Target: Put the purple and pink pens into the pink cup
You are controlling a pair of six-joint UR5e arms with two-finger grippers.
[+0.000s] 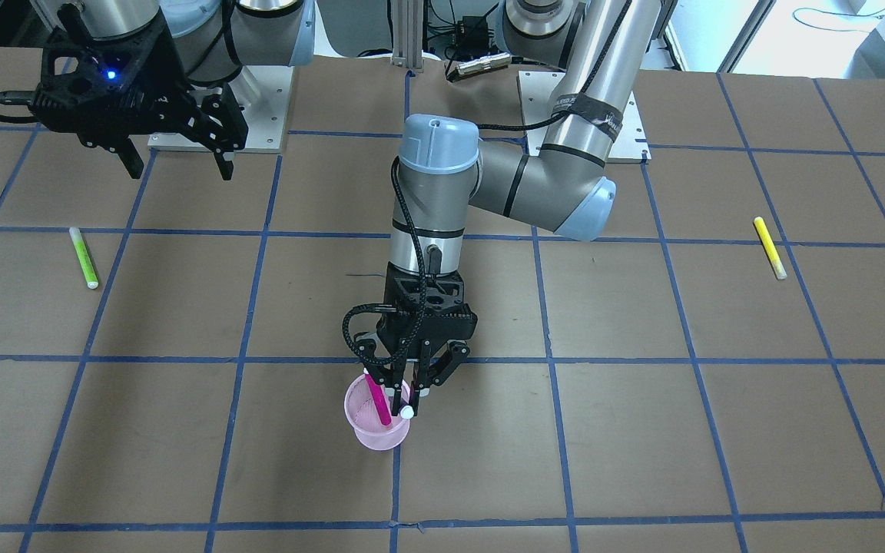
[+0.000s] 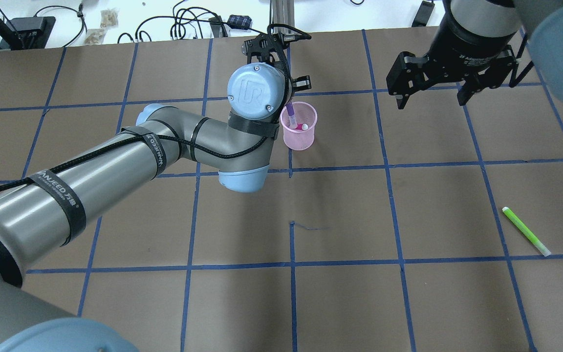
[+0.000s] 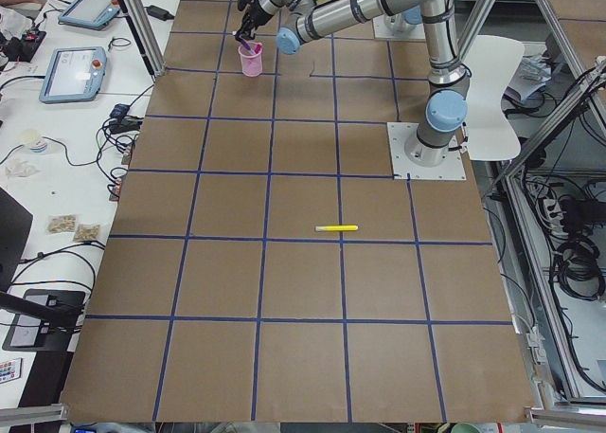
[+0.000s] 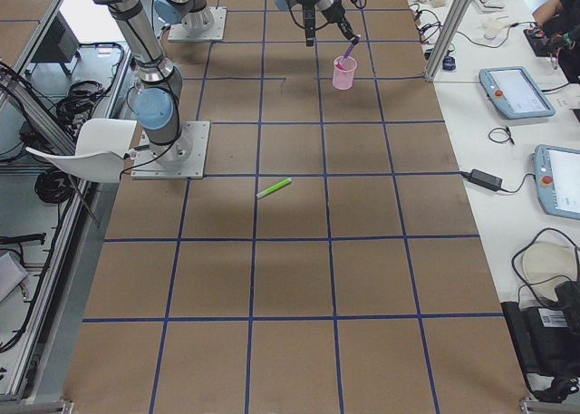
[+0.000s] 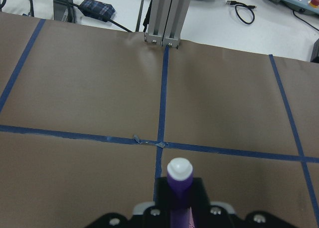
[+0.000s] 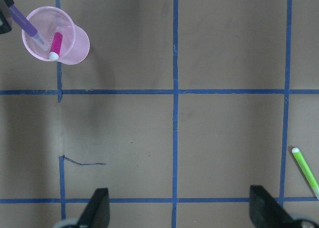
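Observation:
The pink mesh cup (image 1: 375, 435) stands near the table's middle; it also shows in the overhead view (image 2: 302, 141) and the right wrist view (image 6: 77, 44). A pink pen (image 6: 56, 40) with a white tip leans inside it. My left gripper (image 1: 406, 390) hangs right over the cup's rim, shut on the purple pen (image 2: 291, 115), which tilts with its lower end inside the cup. In the left wrist view the purple pen (image 5: 179, 180) sits between the fingers. My right gripper (image 2: 430, 102) is open and empty, high above the table and well away from the cup.
A green highlighter (image 2: 526, 231) lies on the table on my right side. A yellow highlighter (image 1: 769, 247) lies on my left side. Blue tape lines grid the brown table. Cables and devices sit beyond the far edge.

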